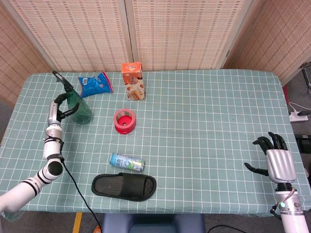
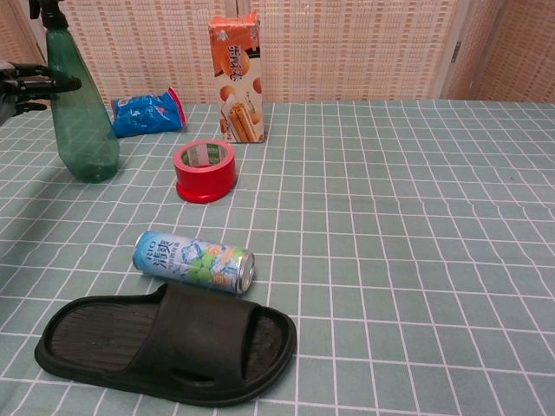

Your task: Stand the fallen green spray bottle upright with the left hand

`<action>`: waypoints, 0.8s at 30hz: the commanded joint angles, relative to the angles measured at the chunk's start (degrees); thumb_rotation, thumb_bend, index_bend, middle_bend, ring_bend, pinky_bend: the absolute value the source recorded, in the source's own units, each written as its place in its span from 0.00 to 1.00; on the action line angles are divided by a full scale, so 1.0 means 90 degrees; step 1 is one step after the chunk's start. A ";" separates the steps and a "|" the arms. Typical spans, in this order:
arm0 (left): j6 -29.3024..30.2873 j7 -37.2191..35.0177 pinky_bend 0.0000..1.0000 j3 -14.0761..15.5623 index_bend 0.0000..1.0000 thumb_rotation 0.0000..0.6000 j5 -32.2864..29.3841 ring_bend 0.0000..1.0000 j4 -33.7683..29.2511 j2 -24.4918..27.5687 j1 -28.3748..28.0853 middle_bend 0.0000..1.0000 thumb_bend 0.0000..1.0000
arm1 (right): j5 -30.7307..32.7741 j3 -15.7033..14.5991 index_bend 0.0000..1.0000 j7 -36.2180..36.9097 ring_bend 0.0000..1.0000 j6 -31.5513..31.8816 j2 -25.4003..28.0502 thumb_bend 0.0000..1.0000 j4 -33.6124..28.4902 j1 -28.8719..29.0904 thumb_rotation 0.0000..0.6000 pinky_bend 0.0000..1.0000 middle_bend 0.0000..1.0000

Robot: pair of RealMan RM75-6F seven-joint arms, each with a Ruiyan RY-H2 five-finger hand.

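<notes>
The green spray bottle (image 1: pixel 78 108) (image 2: pixel 83 123) stands nearly upright at the far left of the table, its base on the cloth and its black spray head (image 1: pixel 60 77) on top. My left hand (image 1: pixel 59 109) (image 2: pixel 28 83) grips it from the left, with fingers wrapped around its upper body. Only the fingers show in the chest view. My right hand (image 1: pixel 275 162) hovers at the table's front right corner with fingers apart and nothing in it, far from the bottle.
A blue snack bag (image 1: pixel 95 84) and an orange carton (image 1: pixel 133 80) stand behind the bottle. A red tape roll (image 1: pixel 124 121) lies to its right. A drink can (image 1: pixel 127 162) and a black slipper (image 1: pixel 124 186) lie near the front edge.
</notes>
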 commanded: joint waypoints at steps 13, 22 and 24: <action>-0.0073 0.0098 0.08 0.0035 0.34 1.00 0.0052 0.10 -0.0172 0.0107 0.0200 0.13 0.24 | -0.0012 0.0008 0.35 0.0004 0.09 -0.0019 -0.0018 0.00 0.0018 0.0020 1.00 0.12 0.26; -0.0097 0.0207 0.09 0.0100 0.10 1.00 0.0059 0.08 -0.0399 0.0325 0.0392 0.10 0.21 | -0.0068 -0.0002 0.36 0.0064 0.09 -0.0051 -0.0016 0.00 0.0035 0.0046 1.00 0.13 0.26; -0.0107 0.0225 0.09 0.0115 0.04 1.00 0.0061 0.06 -0.0469 0.0393 0.0441 0.08 0.21 | -0.0081 -0.0004 0.36 0.0079 0.09 -0.0055 -0.0017 0.00 0.0037 0.0051 1.00 0.13 0.26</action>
